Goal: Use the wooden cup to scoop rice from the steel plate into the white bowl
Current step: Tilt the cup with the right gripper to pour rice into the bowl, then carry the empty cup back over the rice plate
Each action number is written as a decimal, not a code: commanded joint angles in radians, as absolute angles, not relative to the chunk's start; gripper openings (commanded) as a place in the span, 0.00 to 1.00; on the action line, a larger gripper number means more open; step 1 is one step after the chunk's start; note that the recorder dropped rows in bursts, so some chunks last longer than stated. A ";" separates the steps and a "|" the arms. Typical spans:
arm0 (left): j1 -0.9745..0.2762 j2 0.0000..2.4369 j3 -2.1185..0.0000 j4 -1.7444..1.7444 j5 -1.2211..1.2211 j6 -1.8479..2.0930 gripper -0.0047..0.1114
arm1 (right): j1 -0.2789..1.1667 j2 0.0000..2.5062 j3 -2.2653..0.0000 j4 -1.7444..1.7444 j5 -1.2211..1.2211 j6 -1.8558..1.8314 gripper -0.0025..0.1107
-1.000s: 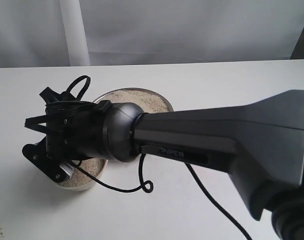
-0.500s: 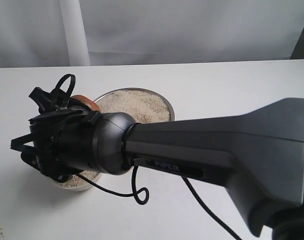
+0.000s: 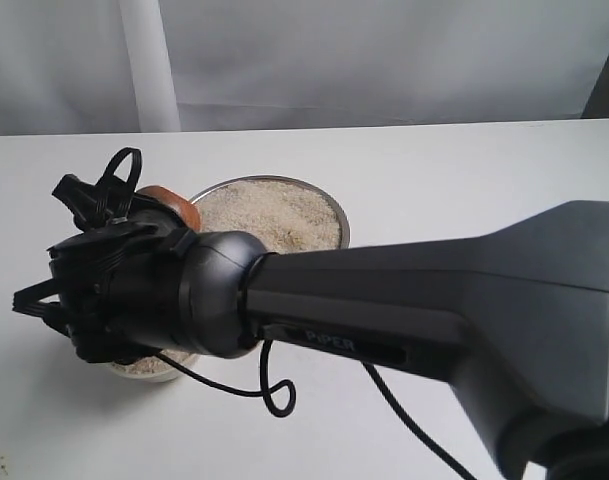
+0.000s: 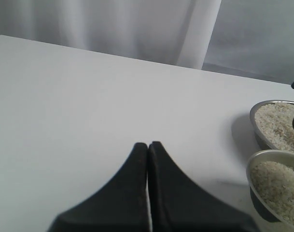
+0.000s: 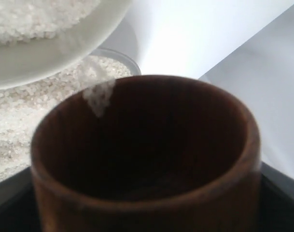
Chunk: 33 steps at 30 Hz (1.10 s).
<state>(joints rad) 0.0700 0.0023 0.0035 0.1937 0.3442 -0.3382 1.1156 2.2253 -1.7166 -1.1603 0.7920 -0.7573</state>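
Observation:
My right gripper (image 3: 144, 235) has reached across to the left and is shut on the wooden cup (image 3: 170, 206), held tipped over the white bowl (image 3: 156, 373). In the right wrist view the cup (image 5: 147, 145) fills the frame with its dark inside showing. A blurred trickle of rice (image 5: 97, 94) falls from its rim towards the bowl (image 5: 55, 58), which holds rice. The steel plate (image 3: 336, 212) behind it carries a heap of rice (image 3: 269, 215). My left gripper (image 4: 147, 144) is shut and holds nothing, over bare table to the left of both dishes.
A black cable (image 3: 269, 385) loops from the right arm down over the table in front of the bowl. A white curtain (image 3: 384, 60) backs the table's far edge. In the left wrist view the plate (image 4: 255, 108) and bowl (image 4: 262, 157) sit at the right.
The right wrist has rolled and risen slightly over the bowl. The wooden cup, hidden a second ago, now shows on top of the gripper, tipped.

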 commanded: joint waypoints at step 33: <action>0.070 0.000 0.000 0.196 0.337 -0.340 0.04 | 0.934 2.036 -1.723 -1.072 0.829 0.356 0.02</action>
<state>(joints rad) 0.0700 0.0023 0.0035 0.1937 0.3442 -0.3382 0.9718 2.0645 -1.7166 -1.0892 0.8171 0.3309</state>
